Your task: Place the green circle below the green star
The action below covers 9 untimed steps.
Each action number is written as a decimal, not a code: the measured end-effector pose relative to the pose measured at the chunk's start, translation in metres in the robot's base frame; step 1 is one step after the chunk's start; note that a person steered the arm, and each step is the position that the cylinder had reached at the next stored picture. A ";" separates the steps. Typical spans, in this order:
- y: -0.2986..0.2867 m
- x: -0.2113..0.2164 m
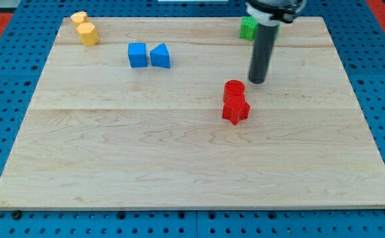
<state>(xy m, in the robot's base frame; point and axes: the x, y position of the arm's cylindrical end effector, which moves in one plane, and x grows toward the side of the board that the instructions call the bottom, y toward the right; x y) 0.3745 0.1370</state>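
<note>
A green block (247, 28) shows at the view's top right, partly hidden behind the dark rod; its shape cannot be made out, and a sliver of a second green block shows just right of the rod. My tip (257, 80) rests on the board below that green block and just up and right of the red cylinder (234, 90). The rod rises from the tip to the view's top edge.
A red star (236, 110) touches the red cylinder from below. A blue cube (137, 55) and a blue triangle (160, 56) sit side by side at upper left. Two yellow blocks (84, 28) lie at the top left corner. The wooden board (192, 172) has blue pegboard around it.
</note>
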 end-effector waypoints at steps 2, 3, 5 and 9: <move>0.030 -0.001; 0.031 -0.001; 0.057 -0.001; 0.168 -0.126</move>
<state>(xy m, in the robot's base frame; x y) 0.2484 0.3049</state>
